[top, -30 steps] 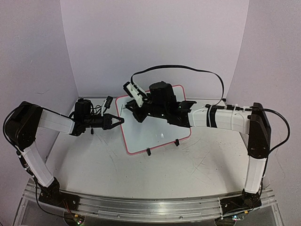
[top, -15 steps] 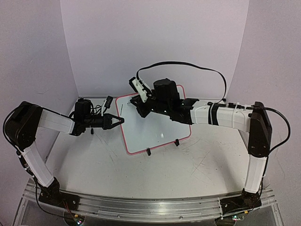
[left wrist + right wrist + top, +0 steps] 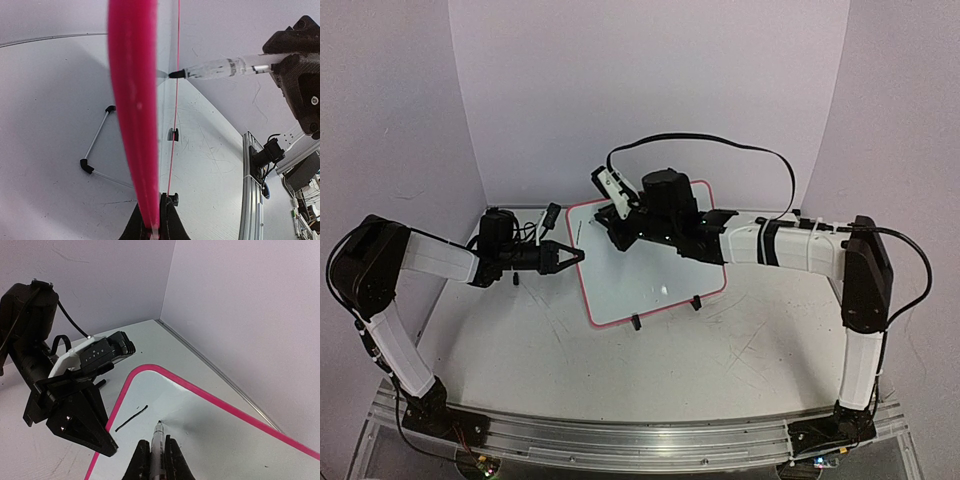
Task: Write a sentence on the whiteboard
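Barely begun: short black marker stroke (image 3: 131, 418) near far-left corner of pink-rimmed white whiteboard (image 3: 650, 285), just left of clear black-tipped marker (image 3: 159, 432) pinched in right gripper (image 3: 157, 446); left gripper (image 3: 575, 257) clamped on rim.

Lilac walls (image 3: 650, 90), scratched grey tabletop (image 3: 620, 370)

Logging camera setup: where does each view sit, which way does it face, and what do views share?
Top external: above and behind the arm bases, looking down at the table; left arm, right arm and whiteboard show.
Left wrist: on the left arm, sighting along the whiteboard's pink edge; its left gripper, shut on that edge, shows at bottom.
Right wrist: on the right arm, looking down at the board face; its right gripper holds the marker.
Shared: both wrist views show the marker.
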You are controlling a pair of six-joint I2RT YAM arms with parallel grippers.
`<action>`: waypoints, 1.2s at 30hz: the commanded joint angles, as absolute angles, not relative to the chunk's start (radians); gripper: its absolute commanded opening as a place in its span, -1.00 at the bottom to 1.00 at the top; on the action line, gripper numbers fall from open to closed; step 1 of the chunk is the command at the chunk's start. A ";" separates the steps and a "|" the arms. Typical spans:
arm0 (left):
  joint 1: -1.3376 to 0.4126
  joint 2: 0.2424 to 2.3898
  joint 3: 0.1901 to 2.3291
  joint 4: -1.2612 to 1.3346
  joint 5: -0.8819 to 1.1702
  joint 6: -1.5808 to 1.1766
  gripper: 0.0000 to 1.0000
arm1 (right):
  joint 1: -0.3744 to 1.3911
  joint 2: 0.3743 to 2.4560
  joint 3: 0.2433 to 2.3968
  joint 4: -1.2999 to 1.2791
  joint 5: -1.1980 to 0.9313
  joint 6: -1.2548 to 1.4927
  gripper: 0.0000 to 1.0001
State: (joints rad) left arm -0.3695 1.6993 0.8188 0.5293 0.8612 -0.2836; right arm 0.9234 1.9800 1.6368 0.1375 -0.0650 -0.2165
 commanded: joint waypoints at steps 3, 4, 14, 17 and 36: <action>-0.357 1.707 0.845 0.487 0.710 -0.193 -1.00 | 0.923 2.003 1.686 0.146 -0.059 -0.204 -1.00; -0.358 1.706 0.845 0.486 0.710 -0.193 -1.00 | 0.923 2.003 1.685 0.146 -0.059 -0.203 -1.00; -0.358 1.706 0.845 0.485 0.710 -0.192 -1.00 | 0.930 2.008 1.682 0.141 -0.079 -0.191 -1.00; -0.358 1.704 0.844 0.486 0.709 -0.192 -1.00 | 0.938 2.017 1.689 0.138 -0.082 -0.188 -1.00; -0.358 1.699 0.843 0.480 0.704 -0.186 -1.00 | 0.950 2.039 1.705 0.126 -0.055 -0.175 -1.00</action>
